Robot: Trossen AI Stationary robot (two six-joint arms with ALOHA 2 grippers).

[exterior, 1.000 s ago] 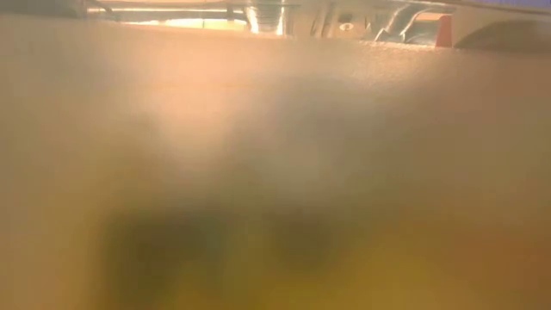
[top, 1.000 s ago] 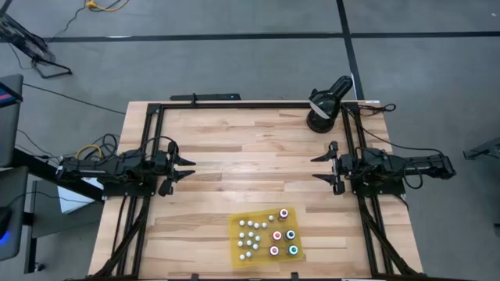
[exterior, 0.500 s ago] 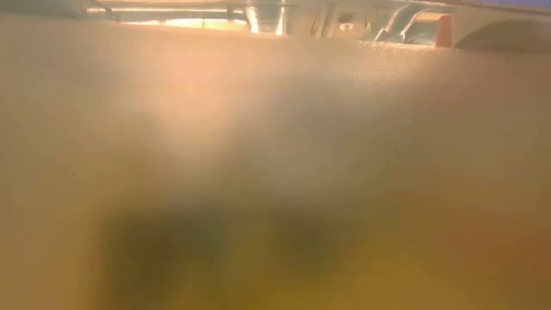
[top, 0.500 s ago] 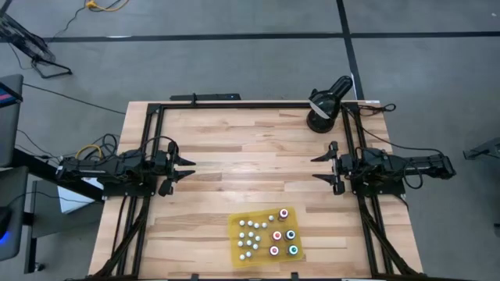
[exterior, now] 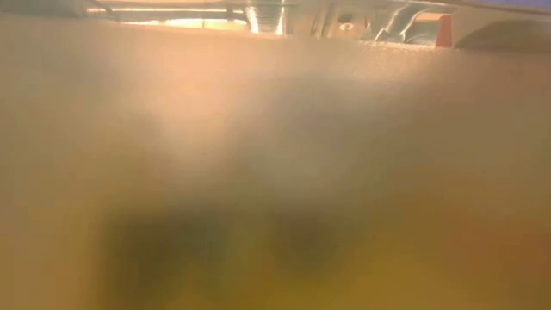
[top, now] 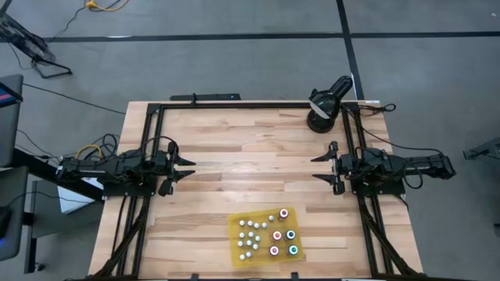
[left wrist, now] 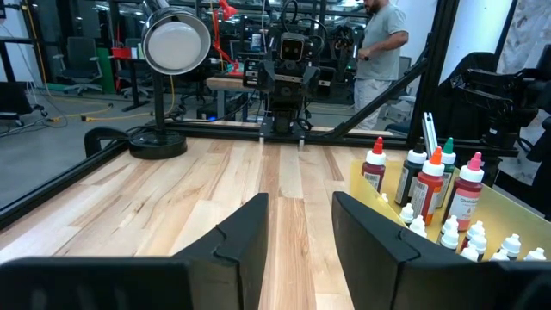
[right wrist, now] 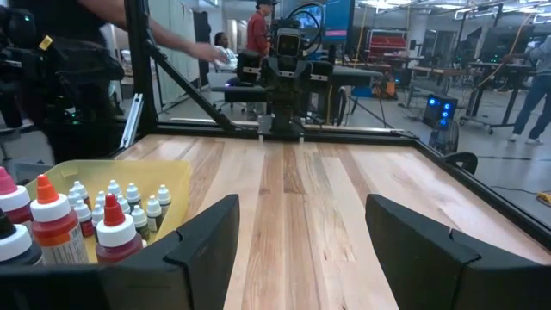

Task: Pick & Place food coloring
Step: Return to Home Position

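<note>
The food coloring bottles stand upright on a flat yellow tray [top: 262,258] near the table's front edge, right of the middle. Small white-capped ones [top: 248,234] fill the tray's left part. Taller ones with red, teal and green caps [top: 283,232] stand on its right part. They also show in the left wrist view [left wrist: 430,185] and the right wrist view [right wrist: 112,207]. My left gripper [top: 187,168] hovers level at the table's left side, open with nothing between its fingers [left wrist: 250,245]. My right gripper [top: 317,168] hovers level at the right side, partly open. Both are far from the tray.
A black lamp on a round base [top: 322,108] stands at the table's far right corner. Black frame rails [top: 234,104] run along the table's edges. The low view is blocked by a blurred yellowish surface right at the lens. People stand in the room beyond the table [left wrist: 383,39].
</note>
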